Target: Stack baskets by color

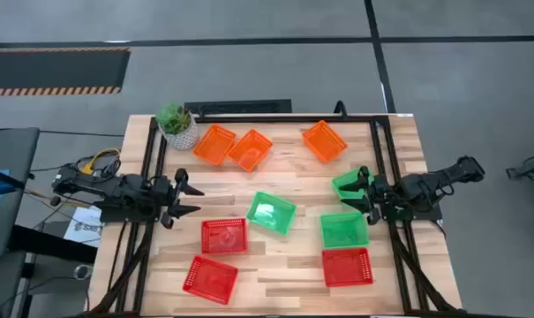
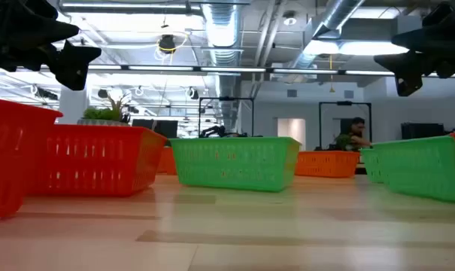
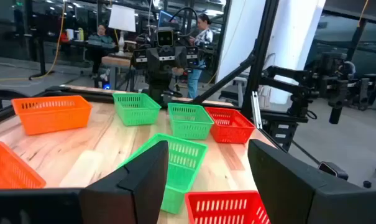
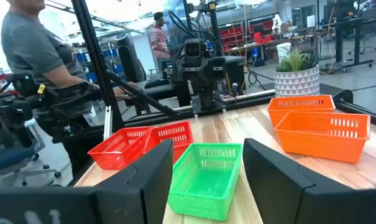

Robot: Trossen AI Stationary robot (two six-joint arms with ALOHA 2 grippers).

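Nine mesh baskets lie flat on their bottoms on the wooden table. Three orange ones (image 1: 214,143) (image 1: 251,149) (image 1: 324,141) are at the far side. Green ones lie at the centre (image 1: 271,212), right of centre (image 1: 343,230) and at the right edge (image 1: 349,184). Red ones (image 1: 224,236) (image 1: 210,279) (image 1: 347,267) lie along the near side. My left gripper (image 1: 185,199) stands open at the table's left edge, pointing at the centre green basket (image 3: 175,165). My right gripper (image 1: 362,191) stands open, raised over the right-edge green basket, and faces the centre green basket (image 4: 206,177).
A green plant in a white patterned pot (image 1: 176,124) stands at the far left corner beside the orange baskets. Black frame rails (image 1: 377,146) run along the table's left, right and far sides. People show in the room beyond the table.
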